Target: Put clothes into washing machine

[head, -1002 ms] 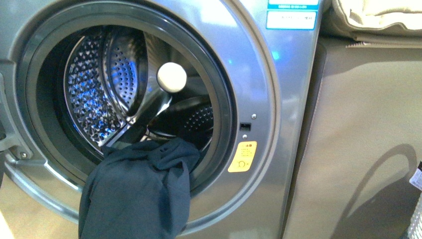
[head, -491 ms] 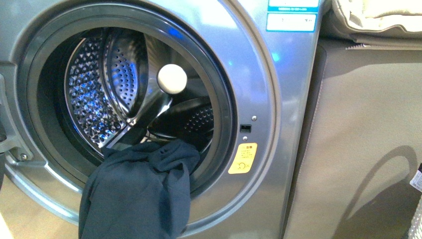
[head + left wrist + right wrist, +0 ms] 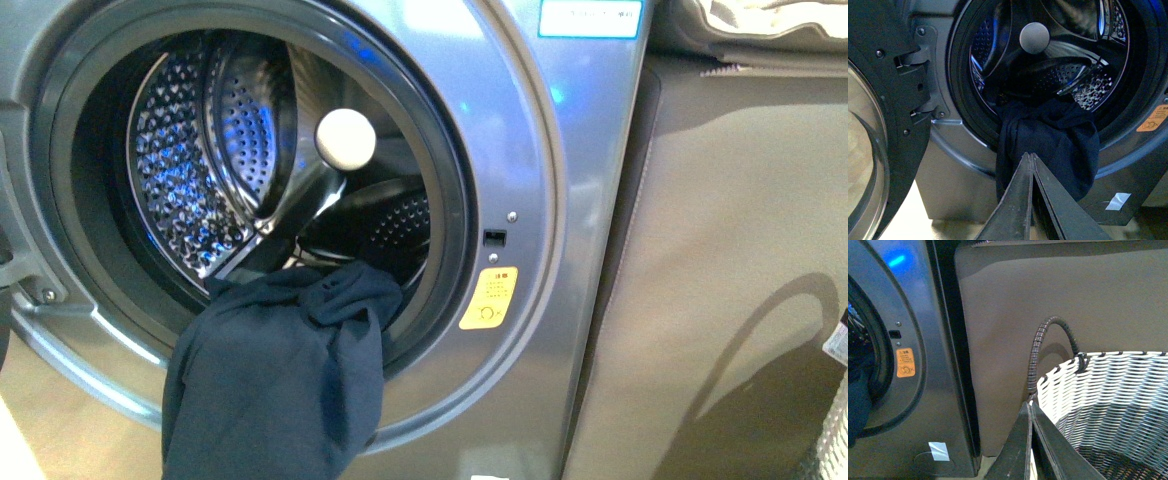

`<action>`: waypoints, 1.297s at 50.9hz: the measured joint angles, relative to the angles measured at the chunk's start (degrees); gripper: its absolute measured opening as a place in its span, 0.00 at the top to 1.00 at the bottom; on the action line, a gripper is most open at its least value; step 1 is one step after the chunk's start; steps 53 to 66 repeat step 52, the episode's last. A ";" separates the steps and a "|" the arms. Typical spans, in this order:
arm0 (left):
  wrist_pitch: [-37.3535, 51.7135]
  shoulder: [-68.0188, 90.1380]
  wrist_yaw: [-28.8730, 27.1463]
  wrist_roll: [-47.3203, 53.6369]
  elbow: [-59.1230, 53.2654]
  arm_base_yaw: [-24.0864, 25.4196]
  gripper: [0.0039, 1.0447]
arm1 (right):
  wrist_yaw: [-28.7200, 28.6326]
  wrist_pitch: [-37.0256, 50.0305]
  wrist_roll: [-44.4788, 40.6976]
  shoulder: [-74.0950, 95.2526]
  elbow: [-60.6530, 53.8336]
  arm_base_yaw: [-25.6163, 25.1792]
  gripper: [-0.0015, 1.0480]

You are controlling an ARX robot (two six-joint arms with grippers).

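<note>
Navy clothes (image 3: 275, 380) hang half out of the washing machine (image 3: 520, 150).
Both sets of fingers, left (image 3: 1031, 159) and right (image 3: 1029, 407), are pressed together, empty; next, the left should probably push the cloth in.

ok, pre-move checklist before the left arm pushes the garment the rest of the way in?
1. Door open: ok, the glass-windowed door is swung aside.
2. Dark navy knit garment fully inside: not ok, most hangs out over the dark rubber gasket.
3. Perforated steel drum free: ok, only a white ball is visible.
4. Left gripper ready: not ok, shut and holding nothing.
5. Right gripper out of the way: ok, by the white woven basket.
</note>
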 joint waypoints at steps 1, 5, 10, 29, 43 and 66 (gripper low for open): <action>-1.40 -1.38 -0.02 0.00 -0.02 0.00 0.97 | 0.00 0.00 0.00 0.00 0.00 0.00 0.98; -7.93 -8.07 -0.02 0.00 -1.77 0.00 0.97 | 0.02 0.00 0.02 0.00 0.00 0.00 0.98; -8.55 -10.60 -0.07 -0.02 -1.97 0.00 0.97 | -0.04 0.00 0.00 0.00 0.00 0.00 0.98; -8.57 -10.64 -0.04 0.00 -1.99 0.00 0.97 | -0.02 0.00 0.02 0.00 0.00 0.00 0.98; -8.57 -10.64 -0.02 -0.04 -1.99 0.00 0.72 | 0.00 0.00 -0.07 0.00 0.00 0.00 0.81; -8.57 -10.64 -0.02 -0.04 -1.99 0.00 0.35 | 0.00 0.00 -0.07 0.00 0.00 0.00 0.46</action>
